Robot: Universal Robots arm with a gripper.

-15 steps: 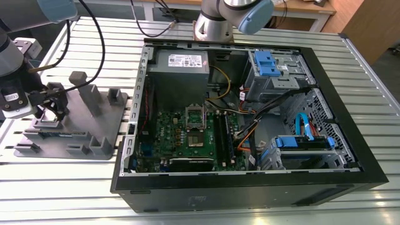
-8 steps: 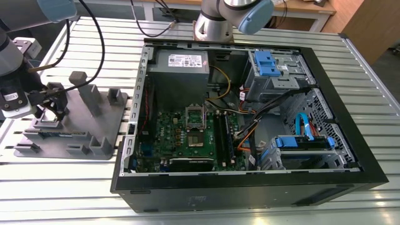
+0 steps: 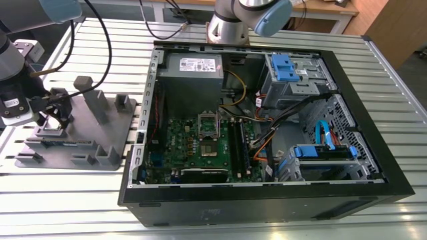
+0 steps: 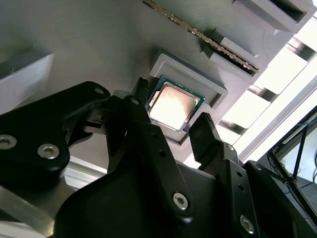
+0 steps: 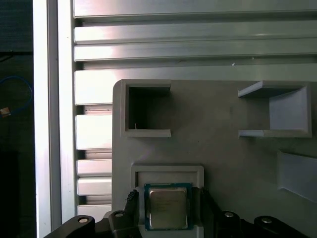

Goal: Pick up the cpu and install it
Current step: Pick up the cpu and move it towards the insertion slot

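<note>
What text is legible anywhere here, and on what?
Nothing legible.
power supply label: print too small to read.
cpu top: faint marks, unreadable.
drive cage sticker: too small to read.

table point(image 3: 393, 107): silver slatted metal, glare on the slats | beyond far edge: wood-topped desk point(image 3: 327, 9) on a white frame | past far corner, exterior view's right: brown wooden panel point(image 3: 390, 25) | light: bright, even
</note>
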